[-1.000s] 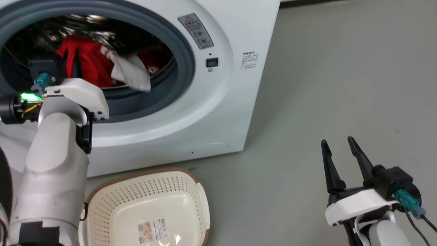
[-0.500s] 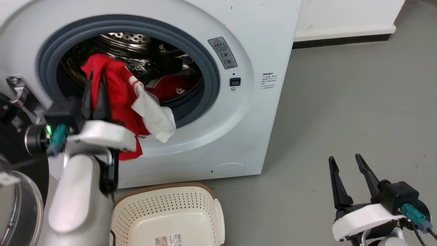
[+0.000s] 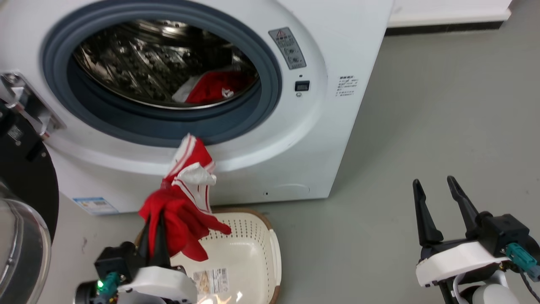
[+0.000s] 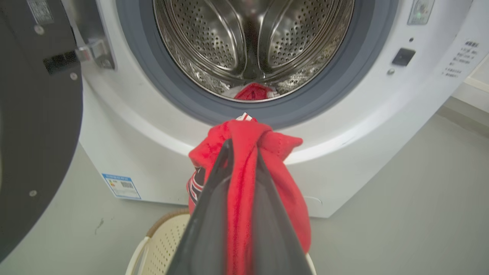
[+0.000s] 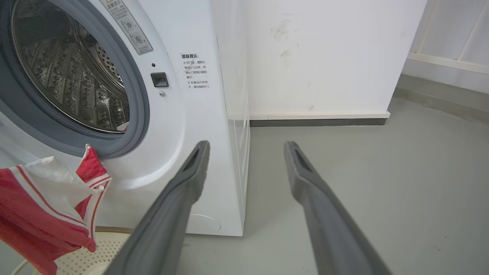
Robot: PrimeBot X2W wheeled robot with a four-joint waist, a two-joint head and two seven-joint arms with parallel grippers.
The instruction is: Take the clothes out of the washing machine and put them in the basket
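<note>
Left gripper (image 3: 154, 219), at seven o'clock in the head view: my two long dark fingers are pressed together on the held garment (image 3: 185, 211). It is soft, crumpled bright red fabric with thin white stripes and a white panel, bunched over my fingertips and drooping in loose folds. It hangs over the nine o'clock side of the basket (image 3: 274, 253); I cannot tell whether its lowest fold touches the plastic. The basket is cream-white plastic, a rounded rectangle pierced with rows of small round holes, edged by a brown woven-look rim, with a printed label (image 3: 211, 280) on its bottom. It stands at six o'clock on the smooth grey floor (image 3: 422, 105), just in front of the washing machine (image 3: 295, 139). The machine's front is glossy white, at twelve o'clock, with a thick round grey rubber ring (image 3: 270, 97) around a shiny perforated steel drum (image 3: 139, 63). A second garment (image 3: 213, 86), red with white, lies in the drum's bottom, at four o'clock of the opening. The black-rimmed glass door (image 3: 21, 198) stands open at nine o'clock. Right gripper (image 3: 434, 181), at four o'clock: fingers apart, holding nothing, above bare floor and well apart from the basket.
</note>
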